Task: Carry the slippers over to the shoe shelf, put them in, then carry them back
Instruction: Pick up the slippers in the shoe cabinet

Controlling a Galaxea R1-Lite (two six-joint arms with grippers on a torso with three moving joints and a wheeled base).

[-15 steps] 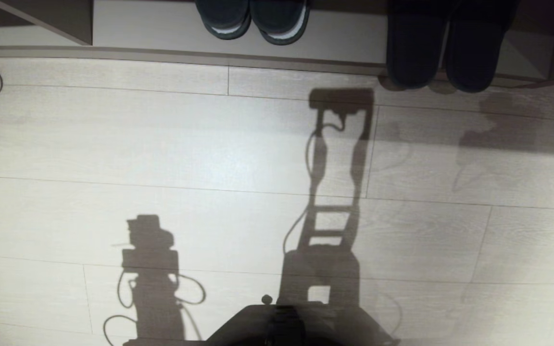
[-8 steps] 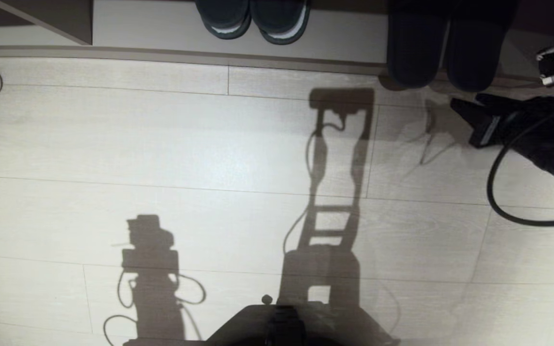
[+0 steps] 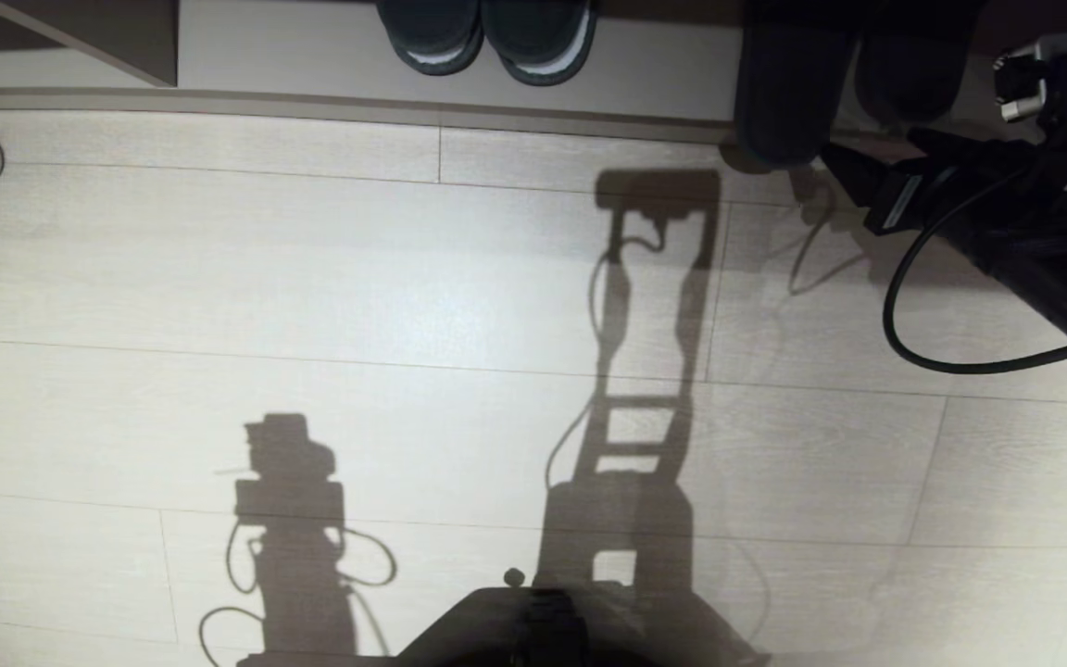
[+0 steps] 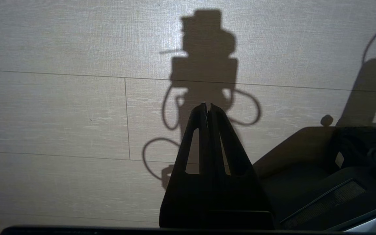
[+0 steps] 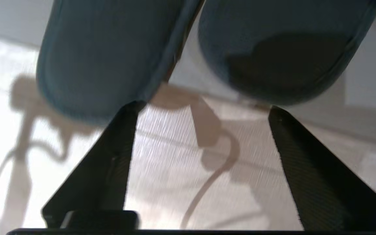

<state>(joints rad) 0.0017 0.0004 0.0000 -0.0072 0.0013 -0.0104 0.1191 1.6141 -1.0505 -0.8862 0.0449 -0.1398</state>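
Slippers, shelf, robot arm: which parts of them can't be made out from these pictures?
- The grey-blue slippers: head view shows only their ends; the picture's top edge cuts off the rest.
- The shoe shelf: only its bottom board and upright panels show in the head view.
- The right tool: its open fingers sit just short of the slippers' ends; right wrist view is blurred.
- The darker pair: cut off likewise.
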